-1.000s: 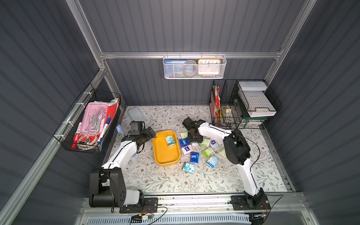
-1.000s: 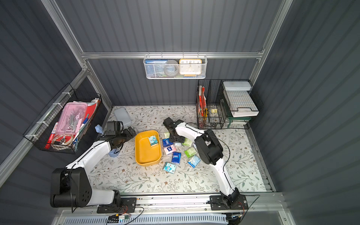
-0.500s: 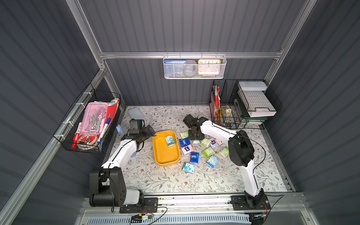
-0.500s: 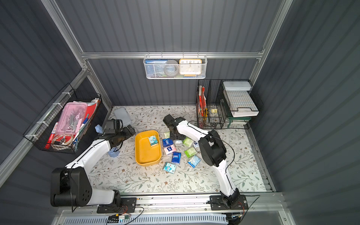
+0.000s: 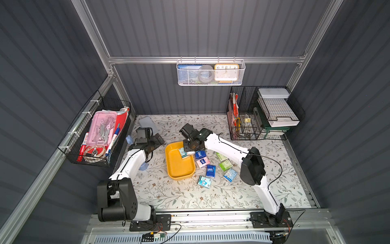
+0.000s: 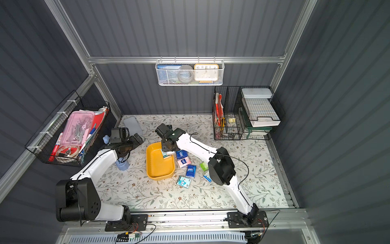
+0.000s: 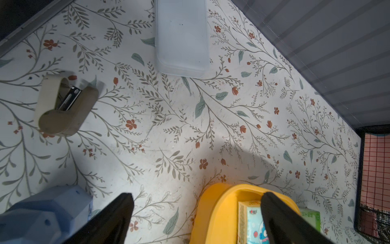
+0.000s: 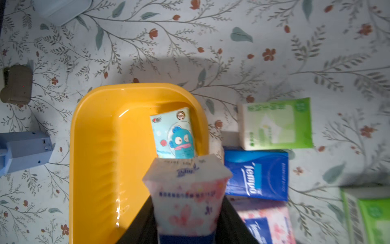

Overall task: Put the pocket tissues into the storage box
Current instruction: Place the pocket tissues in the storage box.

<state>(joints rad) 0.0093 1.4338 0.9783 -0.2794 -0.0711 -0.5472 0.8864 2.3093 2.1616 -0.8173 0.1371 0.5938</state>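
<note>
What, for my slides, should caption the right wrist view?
Right gripper holds a pink floral packet at the yellow storage box, one cartoon packet inside.

Glossy smooth plastic storage box (image 8: 95, 158)

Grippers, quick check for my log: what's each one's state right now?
Left gripper: open, holding nothing.
Right gripper: shut on a pink pocket tissue packet.

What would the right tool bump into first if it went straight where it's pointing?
Probably the light-blue cartoon packet lying in the storage box. The right tool points down there, and its pink packet would touch first. Depth is hard to judge, so it might catch the box's rim.
</note>
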